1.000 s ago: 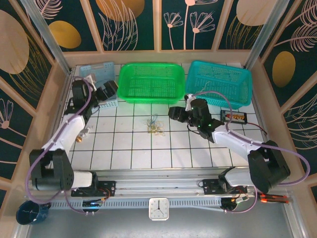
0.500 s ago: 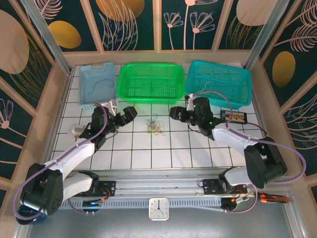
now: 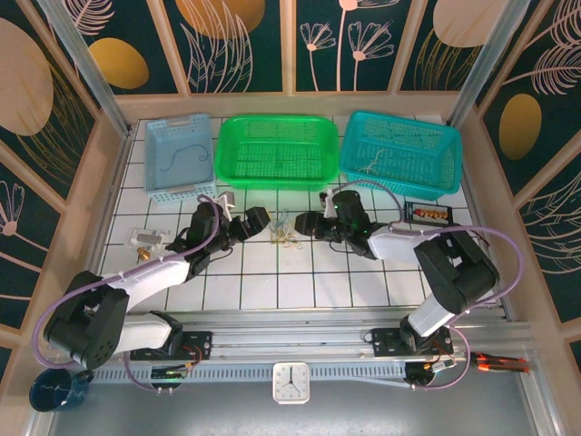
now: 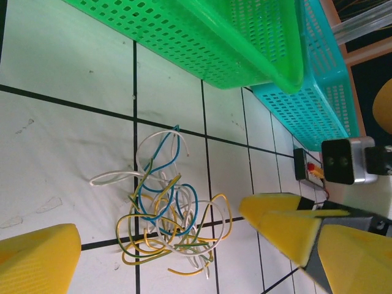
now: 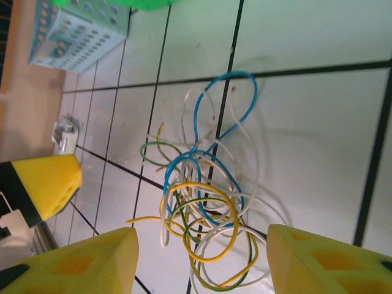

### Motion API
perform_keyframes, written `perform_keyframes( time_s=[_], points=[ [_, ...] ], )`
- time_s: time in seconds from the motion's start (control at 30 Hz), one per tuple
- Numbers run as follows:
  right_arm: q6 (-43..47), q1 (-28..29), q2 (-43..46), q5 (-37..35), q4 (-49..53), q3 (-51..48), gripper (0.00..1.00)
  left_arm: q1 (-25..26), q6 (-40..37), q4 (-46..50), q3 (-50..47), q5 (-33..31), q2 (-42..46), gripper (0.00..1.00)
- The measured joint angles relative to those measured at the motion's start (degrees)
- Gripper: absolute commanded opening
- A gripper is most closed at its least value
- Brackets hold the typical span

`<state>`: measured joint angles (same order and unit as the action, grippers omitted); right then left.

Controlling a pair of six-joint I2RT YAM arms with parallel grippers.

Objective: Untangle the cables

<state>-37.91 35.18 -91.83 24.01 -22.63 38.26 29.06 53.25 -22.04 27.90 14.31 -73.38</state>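
Lying at the centre of the overhead frame, the cables (image 3: 287,232) form one loose tangle on the white tiled table (image 3: 272,282), below the green basket (image 3: 277,150). The left gripper (image 3: 260,221), spread wide, and the right gripper (image 3: 306,223), jaws likewise parted, flank the tangle closely, neither pinching a wire.
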Motion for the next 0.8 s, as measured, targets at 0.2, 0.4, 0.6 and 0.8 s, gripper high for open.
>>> perform_keyframes(
  time_s=[0.2, 0.4, 0.6, 0.8],
  points=[
    [-0.3, 1.4, -2.4, 0.1, -1.2, 0.1, 0.55, 0.2, 0.0, -0.5, 0.0, 0.0, -0.3, 0.99],
    [-0.4, 1.4, -3.8, 0.1, -2.4, 0.2, 0.49, 0.3, -0.1, -0.5, 0.0, -0.1, -0.7, 0.99],
    [-1.2, 1.4, -5.7, 0.1, -4.2, 0.6, 0.17, 1.1, -1.5, 0.3, 1.8, -0.3, -2.6, 0.99],
    [-1.6, 1.2, -5.7, -0.1, -5.6, 0.7, 0.00, 2.0, -3.6, 1.3, 4.0, -1.3, -5.7, 0.99]
  ],
)
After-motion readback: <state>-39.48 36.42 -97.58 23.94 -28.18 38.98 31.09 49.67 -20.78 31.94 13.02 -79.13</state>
